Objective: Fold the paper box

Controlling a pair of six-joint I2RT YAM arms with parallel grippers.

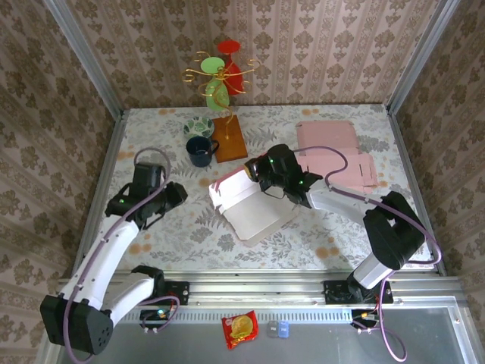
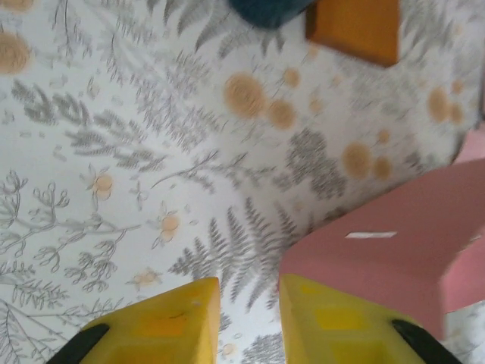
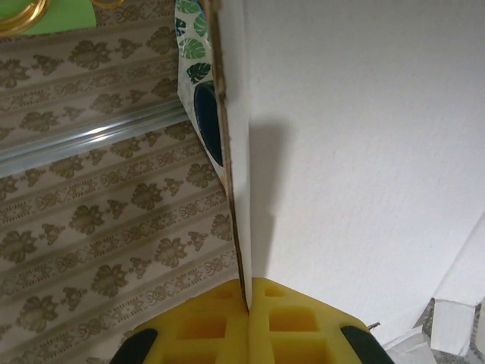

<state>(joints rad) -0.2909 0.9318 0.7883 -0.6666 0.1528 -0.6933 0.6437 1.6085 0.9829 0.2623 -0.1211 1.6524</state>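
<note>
Mug point(image 1: 200, 152) behind paper box point(image 1: 256, 214)

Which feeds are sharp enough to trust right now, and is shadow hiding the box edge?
Top external: evenly lit and sharp, paper box clear. Left wrist: blurred towards the top and right, though the box's pink panel is readable. Right wrist: crisp; a narrow shadow runs beside the panel edge pinched in the right gripper, not hiding it.

Walled cell, patterned wallpaper, floral-cloth surface.
Beige damask wallpaper point(image 1: 318, 53) on the back and both side walls; aluminium posts point(image 1: 82, 57) run down the corners. Surface point(image 1: 174, 227) covered in pale cloth, grey fern and orange flower print. Metal rail point(image 1: 258, 287) along the near edge, grey ledge point(image 1: 318, 345) below it. Even light, soft shadows.
</note>
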